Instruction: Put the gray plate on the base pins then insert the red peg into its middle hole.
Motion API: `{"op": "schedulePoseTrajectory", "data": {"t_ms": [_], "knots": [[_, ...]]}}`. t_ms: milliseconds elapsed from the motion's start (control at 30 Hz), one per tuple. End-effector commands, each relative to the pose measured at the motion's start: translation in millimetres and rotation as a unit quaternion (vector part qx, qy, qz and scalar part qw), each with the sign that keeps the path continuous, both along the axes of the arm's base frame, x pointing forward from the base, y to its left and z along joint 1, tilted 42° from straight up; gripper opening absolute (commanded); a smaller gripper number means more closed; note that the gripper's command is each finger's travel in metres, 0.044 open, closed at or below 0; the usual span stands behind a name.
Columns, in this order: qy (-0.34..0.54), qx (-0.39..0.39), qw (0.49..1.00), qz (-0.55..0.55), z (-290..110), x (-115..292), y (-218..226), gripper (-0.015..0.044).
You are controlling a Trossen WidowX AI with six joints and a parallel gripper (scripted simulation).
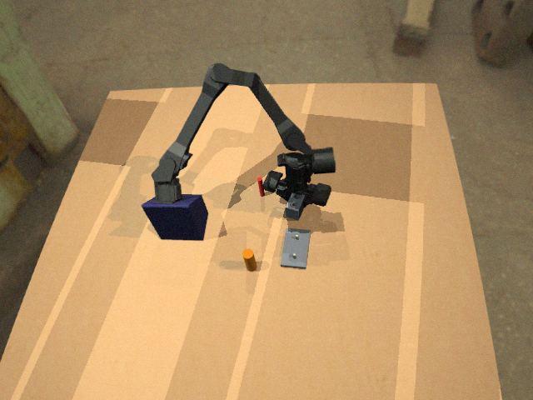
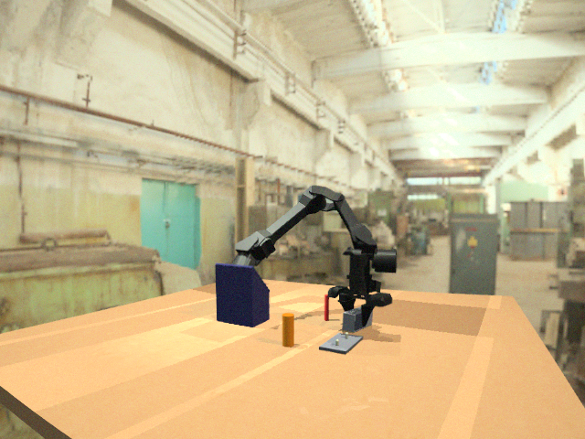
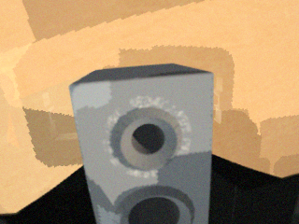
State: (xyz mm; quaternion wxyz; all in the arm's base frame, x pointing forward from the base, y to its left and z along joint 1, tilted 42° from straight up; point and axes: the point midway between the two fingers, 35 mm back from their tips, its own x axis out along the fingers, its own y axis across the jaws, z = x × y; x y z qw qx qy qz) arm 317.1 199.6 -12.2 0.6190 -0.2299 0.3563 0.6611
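the gripper [image 1: 296, 202] is clenched on the gray plate [image 1: 294, 207], its dark fingers pressing the plate's long sides, and the wrist view shows the plate's top face with 2 of its round holes in sight. the plate lies on the table [image 1: 366, 310] just behind the flat base [image 1: 295, 253], whose 2 small pins [image 1: 296, 236] stand bare. the red peg [image 1: 260, 187] stands upright just beside the gripper on the side toward the arm's blue pedestal [image 1: 189, 227], and an orange cylinder [image 1: 249, 259] stands near the base.
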Motion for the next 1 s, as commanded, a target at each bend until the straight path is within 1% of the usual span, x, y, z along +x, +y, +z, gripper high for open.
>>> {"op": "schedulePoseTrajectory", "data": {"t_ms": [0,967], "knots": [[-0.005,0.001,1.000,-0.001,8.2,4.9,-6.3,0.0000],[-0.004,-0.005,1.000,-0.004,75.9,13.5,-67.6,0.0000]]}}
